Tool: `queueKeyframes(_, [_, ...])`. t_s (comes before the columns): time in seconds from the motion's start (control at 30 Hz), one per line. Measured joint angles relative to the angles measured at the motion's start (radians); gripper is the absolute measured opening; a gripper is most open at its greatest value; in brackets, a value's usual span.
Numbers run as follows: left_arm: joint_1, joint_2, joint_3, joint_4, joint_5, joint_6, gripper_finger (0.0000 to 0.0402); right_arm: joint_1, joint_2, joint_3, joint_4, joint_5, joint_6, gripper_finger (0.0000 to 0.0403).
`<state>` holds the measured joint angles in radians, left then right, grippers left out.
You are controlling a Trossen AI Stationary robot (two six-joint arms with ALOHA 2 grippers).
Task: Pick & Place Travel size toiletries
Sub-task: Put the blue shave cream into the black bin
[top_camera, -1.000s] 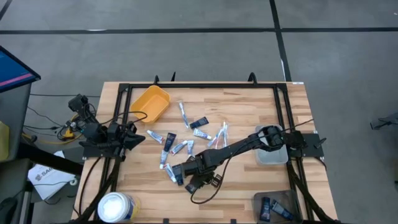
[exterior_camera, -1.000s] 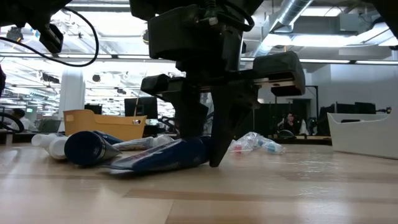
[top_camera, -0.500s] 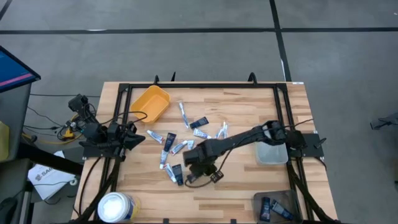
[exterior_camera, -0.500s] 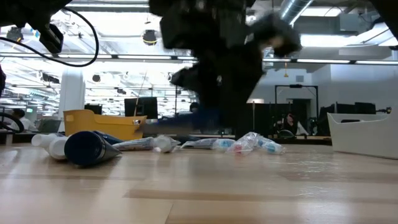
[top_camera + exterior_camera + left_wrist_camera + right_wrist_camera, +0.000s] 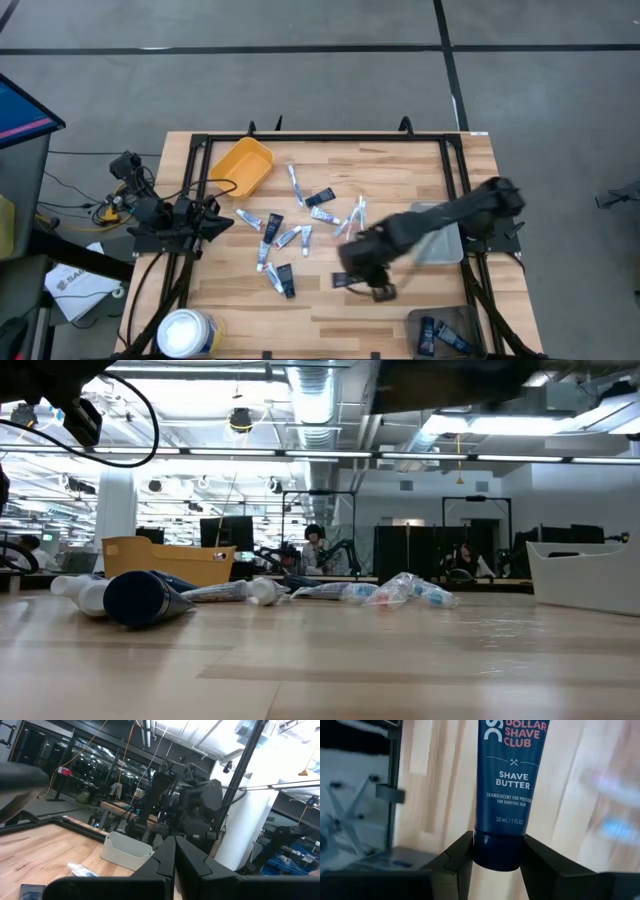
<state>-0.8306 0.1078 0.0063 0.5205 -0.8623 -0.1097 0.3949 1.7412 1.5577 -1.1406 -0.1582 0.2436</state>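
Observation:
Several travel size toiletries [image 5: 288, 238] lie in a loose pile on the wooden table: white tubes, dark flat tubes and thin pale sticks. They also show in the low view [image 5: 150, 597]. My right gripper [image 5: 498, 843] is shut on a dark blue tube [image 5: 510, 775] printed "Shave Butter". In the high view my right gripper [image 5: 352, 272] is blurred, right of the pile and above the table. My left gripper [image 5: 216, 222] rests shut and empty at the table's left edge; it also shows in the left wrist view [image 5: 175, 851]. My right gripper pinches the tube's dark cap end [image 5: 498, 854] between its two fingers [image 5: 456, 856]. The tube's body sticks out sideways from the fingertips, across the fingers. The tube is lifted clear of the table.
A yellow bin [image 5: 243, 165] stands at the far left. A big white round tub [image 5: 187, 331] sits at the near left corner. A grey tray [image 5: 440, 246] lies at the right. A dark bin [image 5: 447, 332] holding tubes stands at the near right corner.
My right gripper has risen from the pile with the blue tube, out of the top of the low view. It has carried the tube toward the table's right edge and turned about. The tube, which lay on the table, is now lifted clear.

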Motion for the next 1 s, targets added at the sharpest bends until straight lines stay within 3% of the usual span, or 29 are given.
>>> queueKeyframes(0.27, [0.000,0.000,0.000,0.000,-0.001,0.000,0.0002,0.348,-0.267,-0.332,0.049,0.052,0.708,0.0127])
queueKeyframes(0.47, [0.000,0.000,0.000,0.000,-0.001,0.000,0.0002,0.614,-0.326,-0.425,0.076,0.052,1.134,0.0127])
queueKeyframes(0.67, [0.000,0.000,0.000,0.000,-0.001,0.000,0.0002,0.735,-0.279,-0.426,0.091,0.030,1.232,0.0127])
queueKeyframes(0.87, [0.000,0.000,0.000,0.001,-0.001,0.000,0.0002,0.752,-0.167,-0.426,0.133,-0.133,1.149,0.0129])
queueKeyframes(1.0, [0.000,0.000,0.000,0.002,-0.001,0.000,0.0002,0.748,-0.116,-0.426,0.132,-0.184,1.100,0.0143])
